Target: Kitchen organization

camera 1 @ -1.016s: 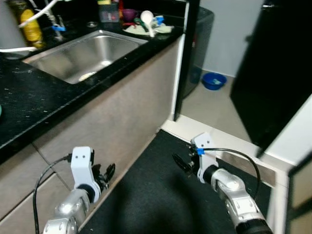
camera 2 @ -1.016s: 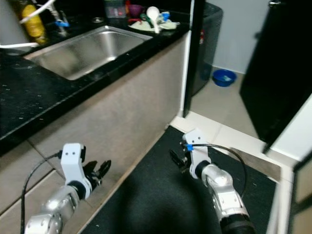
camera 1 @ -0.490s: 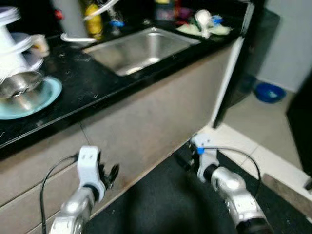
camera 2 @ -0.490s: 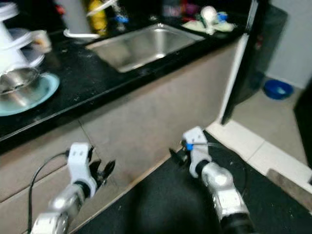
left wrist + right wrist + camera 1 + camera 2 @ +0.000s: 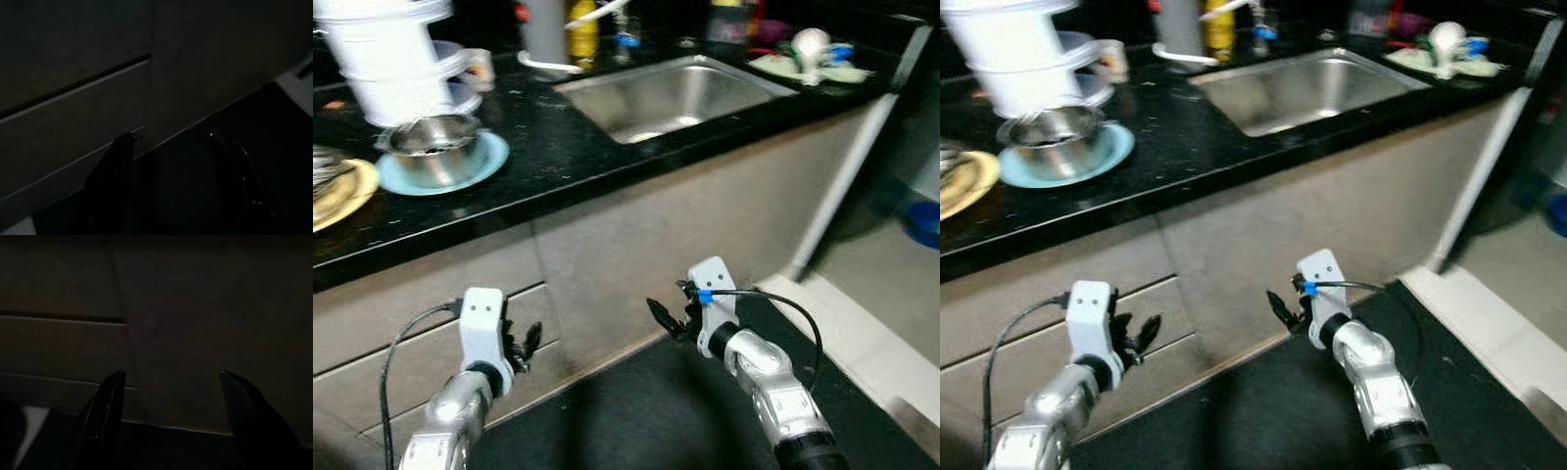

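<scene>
On the black countertop (image 5: 558, 157) a steel bowl (image 5: 431, 157) rests on a light-blue plate (image 5: 480, 162), below a stack of white containers (image 5: 386, 59). A yellow plate (image 5: 337, 191) lies at the far left. The steel sink (image 5: 671, 93) is further along, with a white ladle and utensils (image 5: 813, 49) on a mat beyond it. Both arms hang low in front of the grey cabinet fronts. My left gripper (image 5: 524, 343) is open and empty, and my right gripper (image 5: 666, 318) is open and empty too; its fingers (image 5: 110, 401) stand apart before the cabinet.
Grey drawer fronts (image 5: 401, 333) run under the counter. A dark mat (image 5: 636, 411) covers the floor by the cabinets, with pale tiles (image 5: 891, 323) to the right. A grey canister (image 5: 543, 29) and a yellow bottle (image 5: 582, 20) stand behind the sink.
The whole view has swung left along the counter, bringing the bowl, plates and white containers into sight. Both arms stay hanging low with fingers open.
</scene>
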### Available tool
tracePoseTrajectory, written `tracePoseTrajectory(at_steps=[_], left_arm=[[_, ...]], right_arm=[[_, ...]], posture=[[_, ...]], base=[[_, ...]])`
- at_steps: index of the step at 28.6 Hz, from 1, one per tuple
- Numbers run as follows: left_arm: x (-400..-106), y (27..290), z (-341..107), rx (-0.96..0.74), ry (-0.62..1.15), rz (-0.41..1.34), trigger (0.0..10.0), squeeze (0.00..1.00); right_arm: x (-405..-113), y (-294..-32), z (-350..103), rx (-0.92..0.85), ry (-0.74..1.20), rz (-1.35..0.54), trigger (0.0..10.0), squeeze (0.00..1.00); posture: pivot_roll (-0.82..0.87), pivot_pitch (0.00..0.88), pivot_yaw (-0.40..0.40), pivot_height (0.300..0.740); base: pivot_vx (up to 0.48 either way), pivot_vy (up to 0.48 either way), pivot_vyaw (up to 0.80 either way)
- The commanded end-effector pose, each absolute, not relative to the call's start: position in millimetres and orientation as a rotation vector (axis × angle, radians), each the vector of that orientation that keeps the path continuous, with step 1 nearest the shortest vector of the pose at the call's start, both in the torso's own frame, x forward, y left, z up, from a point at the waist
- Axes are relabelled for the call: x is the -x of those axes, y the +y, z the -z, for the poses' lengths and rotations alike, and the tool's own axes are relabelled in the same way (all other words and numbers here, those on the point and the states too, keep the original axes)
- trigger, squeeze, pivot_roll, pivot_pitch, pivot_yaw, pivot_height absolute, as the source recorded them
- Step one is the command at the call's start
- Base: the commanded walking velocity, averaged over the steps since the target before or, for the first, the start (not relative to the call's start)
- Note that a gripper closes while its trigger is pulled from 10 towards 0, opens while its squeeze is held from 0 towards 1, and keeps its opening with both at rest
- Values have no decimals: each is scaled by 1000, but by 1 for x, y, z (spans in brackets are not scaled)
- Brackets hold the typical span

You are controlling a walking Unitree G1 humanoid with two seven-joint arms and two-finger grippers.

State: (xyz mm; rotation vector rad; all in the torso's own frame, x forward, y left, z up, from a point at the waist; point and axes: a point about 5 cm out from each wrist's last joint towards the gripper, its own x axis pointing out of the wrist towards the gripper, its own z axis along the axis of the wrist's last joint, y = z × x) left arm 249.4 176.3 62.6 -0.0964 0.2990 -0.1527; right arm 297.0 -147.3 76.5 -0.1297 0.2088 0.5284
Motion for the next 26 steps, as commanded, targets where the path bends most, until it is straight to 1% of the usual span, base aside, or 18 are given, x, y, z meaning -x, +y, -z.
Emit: tracePoseTrajectory(at_steps=[1, 14, 20, 21, 26], left_arm=[[-251, 178, -63, 69, 300, 149, 10000, 0], [-251, 181, -66, 52, 282, 139, 10000, 0], [-253, 180, -69, 51, 269, 138, 10000, 0], [-254, 180, -70, 50, 264, 138, 10000, 0], [-255, 179, -75, 73, 237, 136, 10000, 0]], right_arm=[[-298, -145, -76, 127, 207, -532, 10000, 0], [-298, -143, -77, 113, 200, -535, 10000, 0], [-301, -140, -87, 61, 137, -535, 10000, 0], [-304, -140, -94, 42, 101, -517, 10000, 0], [-310, -133, -104, 13, 95, -536, 10000, 0]], posture=[[-10, 0, 4, 740], [-8, 0, 9, 740], [-9, 0, 9, 740], [-9, 0, 9, 740], [-10, 0, 8, 740]], base=[[0, 0, 775], [0, 0, 775], [0, 0, 775], [0, 0, 0], [0, 0, 0]])
